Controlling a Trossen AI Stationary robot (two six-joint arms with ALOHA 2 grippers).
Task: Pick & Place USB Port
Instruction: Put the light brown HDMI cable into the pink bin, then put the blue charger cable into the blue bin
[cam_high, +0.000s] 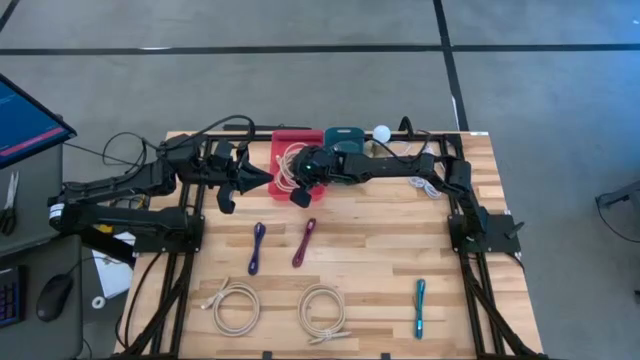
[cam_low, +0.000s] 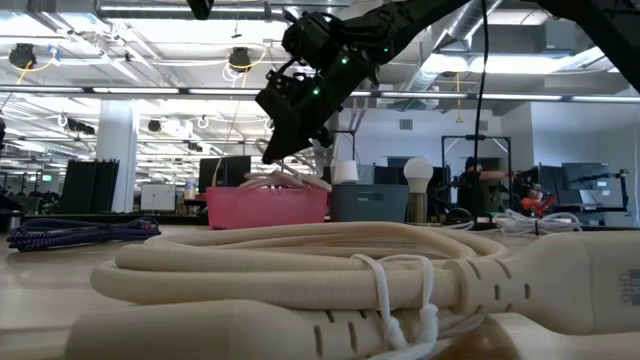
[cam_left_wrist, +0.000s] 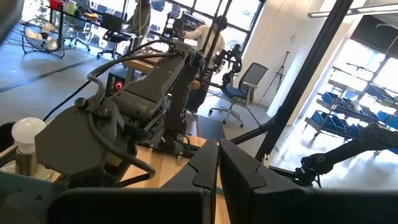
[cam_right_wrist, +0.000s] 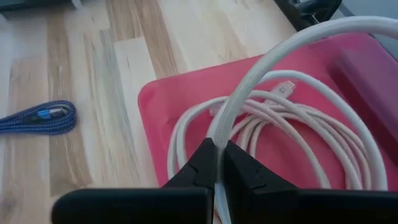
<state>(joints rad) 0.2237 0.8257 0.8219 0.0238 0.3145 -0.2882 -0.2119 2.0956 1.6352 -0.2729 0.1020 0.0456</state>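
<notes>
A cream USB cable (cam_right_wrist: 292, 130) lies coiled in the red tray (cam_right_wrist: 155, 106) at the table's far middle. My right gripper (cam_right_wrist: 219, 155) hangs over the tray's near part (cam_high: 298, 190), shut on one strand of this cable; in the low view it (cam_low: 275, 145) stands above the pink tray wall (cam_low: 265, 205). At the table's left, my left gripper (cam_high: 258, 180) waits beside the tray, pointing level with its fingers shut (cam_left_wrist: 217, 168) on nothing. My right gripper pinches a single strand of the cream cable (cam_right_wrist: 225, 121) between its two fingertips. The fingers come from above, slanting down from the table's right. Beyond them the strand arcs up and over, while the rest of the coil lies in the tray.
A teal box (cam_high: 345, 140) and a white bulb (cam_high: 382, 131) stand right of the tray. On the wood lie a blue braided bundle (cam_high: 257, 247), a maroon bundle (cam_high: 304, 242), two cream coils (cam_high: 232, 305) (cam_high: 322, 308) and a teal cable (cam_high: 420, 307).
</notes>
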